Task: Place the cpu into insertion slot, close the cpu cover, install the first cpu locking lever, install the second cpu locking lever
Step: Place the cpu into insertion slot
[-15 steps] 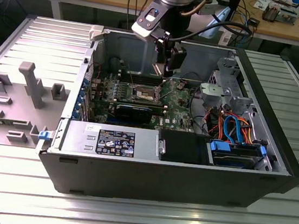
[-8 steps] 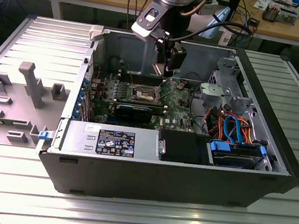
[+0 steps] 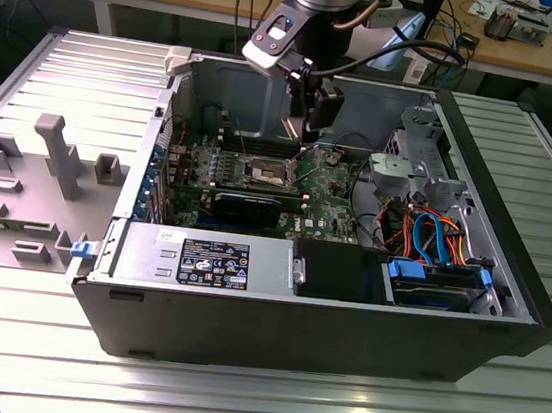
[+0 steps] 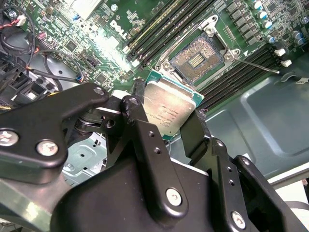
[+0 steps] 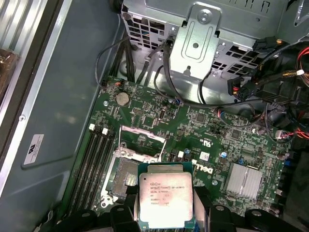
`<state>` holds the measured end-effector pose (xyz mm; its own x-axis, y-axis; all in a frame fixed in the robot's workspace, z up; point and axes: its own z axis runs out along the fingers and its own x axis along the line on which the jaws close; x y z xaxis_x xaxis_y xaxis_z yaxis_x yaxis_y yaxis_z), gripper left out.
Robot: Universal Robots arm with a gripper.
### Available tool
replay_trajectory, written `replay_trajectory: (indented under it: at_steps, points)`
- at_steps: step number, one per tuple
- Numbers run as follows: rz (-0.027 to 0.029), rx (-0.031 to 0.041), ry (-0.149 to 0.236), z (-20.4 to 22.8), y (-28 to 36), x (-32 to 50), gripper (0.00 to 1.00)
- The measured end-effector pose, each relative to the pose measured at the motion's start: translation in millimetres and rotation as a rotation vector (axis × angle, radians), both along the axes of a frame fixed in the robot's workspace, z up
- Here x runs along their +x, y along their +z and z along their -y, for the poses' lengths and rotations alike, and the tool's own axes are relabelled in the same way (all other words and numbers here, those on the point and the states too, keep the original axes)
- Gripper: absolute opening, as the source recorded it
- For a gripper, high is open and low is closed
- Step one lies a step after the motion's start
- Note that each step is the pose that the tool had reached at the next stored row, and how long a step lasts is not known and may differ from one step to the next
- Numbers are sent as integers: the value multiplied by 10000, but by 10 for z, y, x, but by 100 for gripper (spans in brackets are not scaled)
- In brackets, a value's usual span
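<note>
Hand (image 4: 169, 123) clamped on the cpu (image 4: 172, 104) by two opposite edges, held clear of the board near the bare insertion slot (image 4: 195, 59), cpu cover (image 5: 140, 142) standing open.

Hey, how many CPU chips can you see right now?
1. The cpu is clamped in the gripper, above the board near the empty insertion slot. Another could be hidden in the case.

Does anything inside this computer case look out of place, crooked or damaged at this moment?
Nothing stands out. The gripper holds the cpu between its jaws, above the green board near the open insertion slot. No damage shows.
</note>
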<state>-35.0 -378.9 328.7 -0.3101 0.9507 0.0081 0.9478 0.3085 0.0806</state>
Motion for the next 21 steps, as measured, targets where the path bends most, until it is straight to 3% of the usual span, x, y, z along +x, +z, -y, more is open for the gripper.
replay_trajectory:
  at_steps: [21]
  points:
    - [0,0,-171,0,-7,0,54]
